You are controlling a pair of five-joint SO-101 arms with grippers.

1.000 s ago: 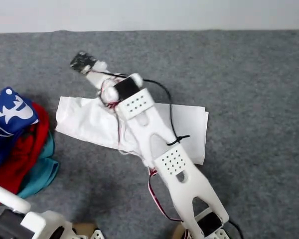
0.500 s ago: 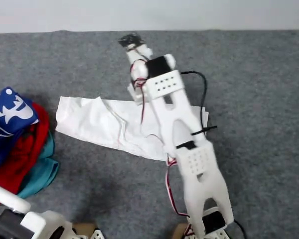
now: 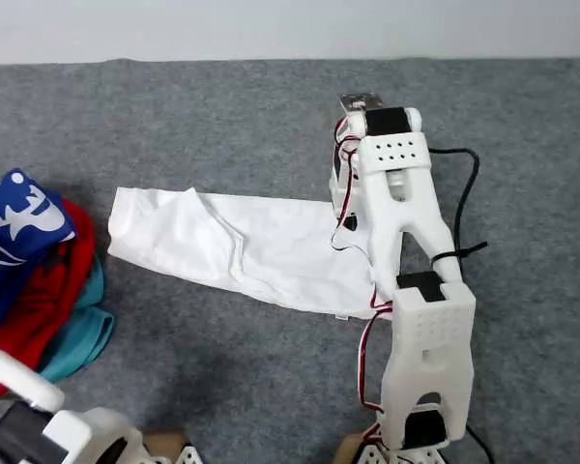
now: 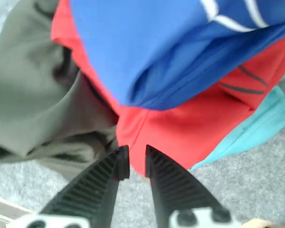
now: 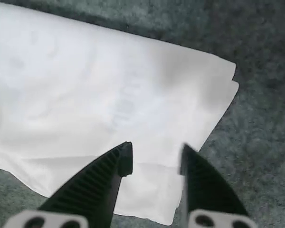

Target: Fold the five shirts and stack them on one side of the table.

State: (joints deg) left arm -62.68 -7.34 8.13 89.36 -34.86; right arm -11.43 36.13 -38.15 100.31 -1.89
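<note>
A white shirt (image 3: 242,246) lies flat on the grey table (image 3: 174,106), folded into a long strip, with its right end under my right arm. My right gripper (image 3: 360,101) hangs over the shirt's right end. In the right wrist view it (image 5: 156,159) is open and holds nothing, above the white shirt's (image 5: 99,95) right corner. At the left edge lies a pile: a blue shirt (image 3: 14,217) on top, then a red one (image 3: 39,300) and a teal one (image 3: 77,333). My left gripper (image 4: 135,161) hovers over this pile, its fingers nearly together with nothing between them.
The left wrist view also shows an olive shirt (image 4: 38,95) beside the blue shirt (image 4: 171,47), the red shirt (image 4: 180,128) and the teal shirt (image 4: 247,128). Bare grey table (image 3: 522,193) lies to the right of the white shirt. The left arm's base (image 3: 39,425) sits at the front left.
My right arm has swung from the white shirt's left end to its right end, along the far side. The shirt now lies uncovered on the left. The left arm has kept still.
</note>
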